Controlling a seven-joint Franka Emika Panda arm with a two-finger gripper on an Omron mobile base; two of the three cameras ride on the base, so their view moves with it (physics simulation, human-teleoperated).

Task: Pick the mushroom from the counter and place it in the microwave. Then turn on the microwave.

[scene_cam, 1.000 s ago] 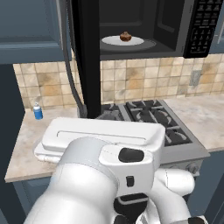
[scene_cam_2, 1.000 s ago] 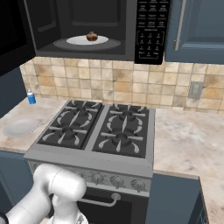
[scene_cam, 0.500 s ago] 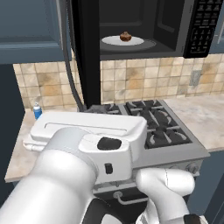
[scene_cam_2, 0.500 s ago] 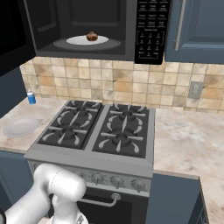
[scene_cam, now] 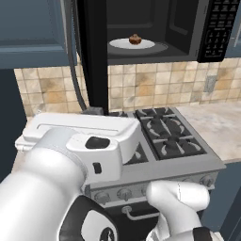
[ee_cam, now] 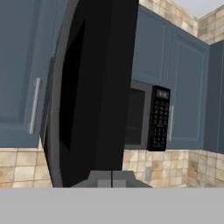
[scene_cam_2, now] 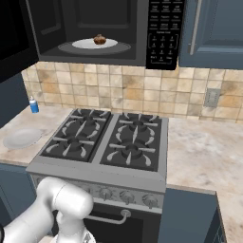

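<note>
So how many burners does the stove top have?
4: on the stove top, back left, back right, front left, front right. None seems hidden from the right base view.

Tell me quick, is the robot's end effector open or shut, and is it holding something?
End effector: shut, holding nothing. The mushroom already sits inside the microwave.

Microwave (scene_cam_2: pixel 95 33) door cut off at left edge; keypad (scene_cam_2: pixel 159 33) labels illegible.

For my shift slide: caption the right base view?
Mushroom on the plate inside the open microwave above the stove.
</note>
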